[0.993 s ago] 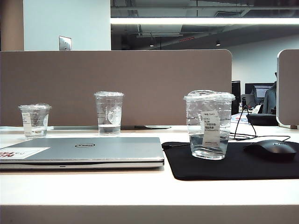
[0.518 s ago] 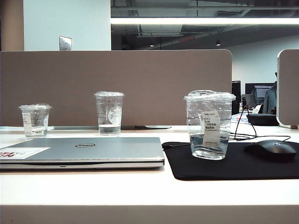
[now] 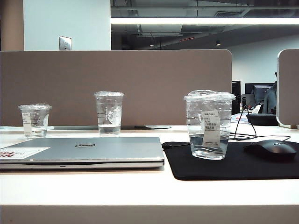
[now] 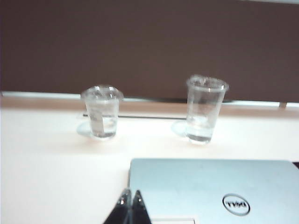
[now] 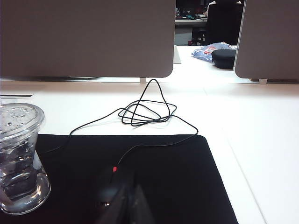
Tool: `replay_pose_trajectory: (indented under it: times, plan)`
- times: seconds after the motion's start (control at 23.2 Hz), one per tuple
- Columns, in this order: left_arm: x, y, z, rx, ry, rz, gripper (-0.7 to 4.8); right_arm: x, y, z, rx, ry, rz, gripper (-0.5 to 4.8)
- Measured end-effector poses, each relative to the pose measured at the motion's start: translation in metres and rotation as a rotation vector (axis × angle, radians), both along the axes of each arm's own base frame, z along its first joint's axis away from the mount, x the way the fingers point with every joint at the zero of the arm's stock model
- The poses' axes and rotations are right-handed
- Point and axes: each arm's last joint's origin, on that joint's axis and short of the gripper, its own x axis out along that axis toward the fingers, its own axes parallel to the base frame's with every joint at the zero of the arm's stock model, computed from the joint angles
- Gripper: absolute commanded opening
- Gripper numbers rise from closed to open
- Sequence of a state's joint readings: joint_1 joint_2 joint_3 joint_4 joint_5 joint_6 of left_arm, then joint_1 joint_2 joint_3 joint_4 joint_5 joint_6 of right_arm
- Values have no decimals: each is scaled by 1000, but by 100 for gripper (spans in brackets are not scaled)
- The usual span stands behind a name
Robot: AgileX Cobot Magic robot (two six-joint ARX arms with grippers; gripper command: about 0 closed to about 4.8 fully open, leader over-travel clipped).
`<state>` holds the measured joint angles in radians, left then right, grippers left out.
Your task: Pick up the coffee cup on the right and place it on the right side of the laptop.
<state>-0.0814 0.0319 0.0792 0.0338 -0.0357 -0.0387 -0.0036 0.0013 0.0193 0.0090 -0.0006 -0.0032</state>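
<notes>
The clear plastic lidded coffee cup (image 3: 209, 125) stands right of the slim silver-grey Dell laptop (image 3: 88, 151), so we judge placement complete. Left tool (image 4: 130, 198) and right tool (image 5: 127, 200), at their frames' lower edges, are pressed together, empty; next, only parking remains.

Exterior view sits low at the desk edge, facing the divider; wrist views look likewise (sharing the laptop (image 3: 84, 150), mousepad (image 3: 243, 165)).

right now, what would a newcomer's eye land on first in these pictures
Probably the coffee cup, a clear lidded cup with a white label, standing upright on the black mouse mat just right of the closed silver laptop. Next, two more clear cups stand behind the laptop by the brown partition. Both the left gripper and the right gripper are well above table height, jaws shut on nothing.
</notes>
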Motion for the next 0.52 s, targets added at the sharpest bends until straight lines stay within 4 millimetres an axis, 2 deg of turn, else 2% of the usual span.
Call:
replay_pose_trajectory:
  times: [0.22, 0.52]
  plan:
    - [3, 0, -21, -19, 32, -4, -6, 0, 0, 0, 0, -1, 0, 26]
    - [3, -1, -26, -12, 68, -9, -5, 0, 0, 0, 0, 0, 0, 26]
